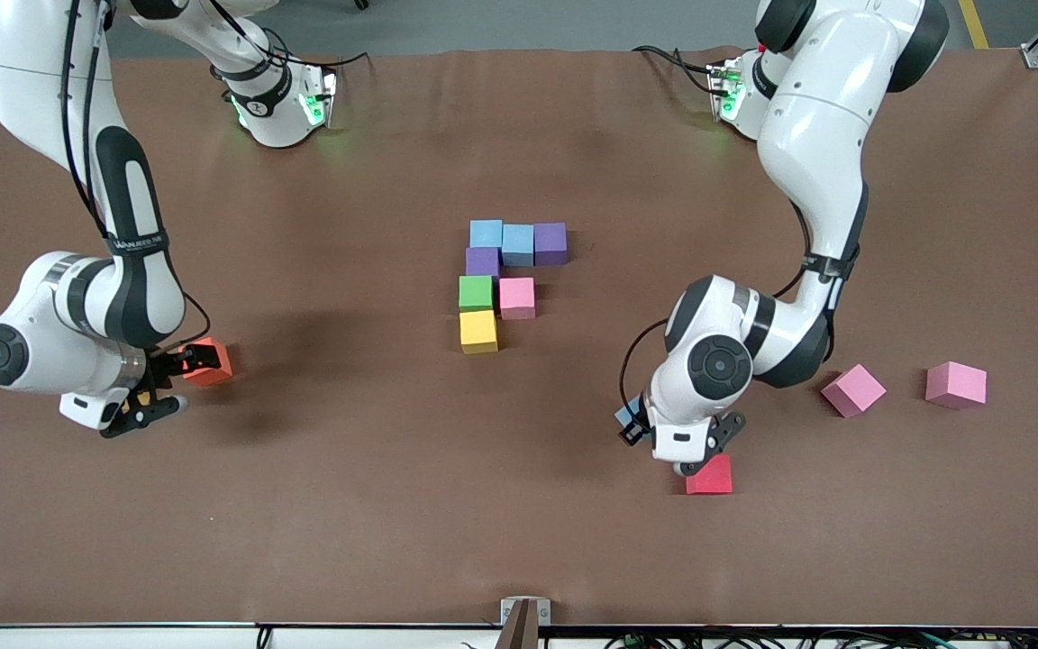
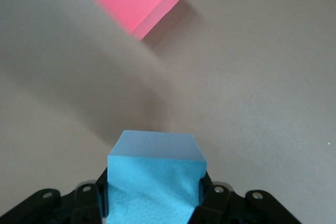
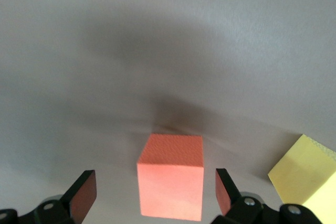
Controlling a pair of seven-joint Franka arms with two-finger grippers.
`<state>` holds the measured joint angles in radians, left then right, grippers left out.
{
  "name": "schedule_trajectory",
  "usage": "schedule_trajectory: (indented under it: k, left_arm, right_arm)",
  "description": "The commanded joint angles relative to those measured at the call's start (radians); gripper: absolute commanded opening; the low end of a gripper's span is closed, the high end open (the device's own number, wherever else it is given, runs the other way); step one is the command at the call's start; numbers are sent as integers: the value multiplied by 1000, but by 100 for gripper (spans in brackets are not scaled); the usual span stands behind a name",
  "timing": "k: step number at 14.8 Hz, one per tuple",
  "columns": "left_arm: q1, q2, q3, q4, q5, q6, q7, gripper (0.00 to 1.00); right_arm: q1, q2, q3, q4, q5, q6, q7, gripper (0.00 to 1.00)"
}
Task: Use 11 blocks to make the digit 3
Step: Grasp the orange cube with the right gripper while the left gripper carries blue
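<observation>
Over the bench, left claw (image 2: 155, 205) grips a light blue block (image 2: 156, 174); right claw (image 3: 155, 195) open around an orange block (image 3: 171, 174).

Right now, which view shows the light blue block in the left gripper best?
The left wrist view: the light blue block fills the space between the left gripper fingers. The front view shows only a corner beside the arm. The right wrist view doesn't show it.
</observation>
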<state>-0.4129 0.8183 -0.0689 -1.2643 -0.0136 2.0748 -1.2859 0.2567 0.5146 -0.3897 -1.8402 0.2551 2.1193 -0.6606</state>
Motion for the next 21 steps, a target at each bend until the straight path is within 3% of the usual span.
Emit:
schedule_trajectory:
  k: [1, 4, 7, 11, 12, 15, 16, 18, 21]
  left_arm:
    - [-59, -28, 8, -32, 6, -24, -267, 8]
    - [-121, -39, 9, -55, 7, -24, -545, 8]
    - [-168, -41, 8, -93, 64, -15, -845, 8]
    - [-216, -99, 9, -183, 67, -22, -984, 9]
    - [-227, -125, 9, -217, 67, -21, -1006, 9]
    - [-276, -189, 12, -334, 78, 8, -1099, 9]
    - [-293, -205, 11, -368, 113, 10, -1133, 9]
    - [-313, -218, 8, -423, 188, 31, -1220, 9]
    - [-330, -225, 6, -461, 199, 79, -1247, 8]
  right_arm:
    - [-25, -111, 26, -189, -23, 118, -62, 100]
    - [-24, -117, 26, -270, -22, 221, -66, 100]
    - [-22, -107, 29, -275, -19, 255, -73, 100]
    - [-16, -85, 31, -274, -16, 329, -73, 97]
    - [-14, -76, 32, -274, -16, 346, -73, 89]
    - [-17, -67, 38, -269, -16, 352, -74, 31]
    - [-22, -67, 49, -268, -16, 352, -74, 20]
    - [-22, -68, 58, -251, -17, 341, -89, 18]
    - [-13, -70, 86, -162, -14, 240, -77, 16]
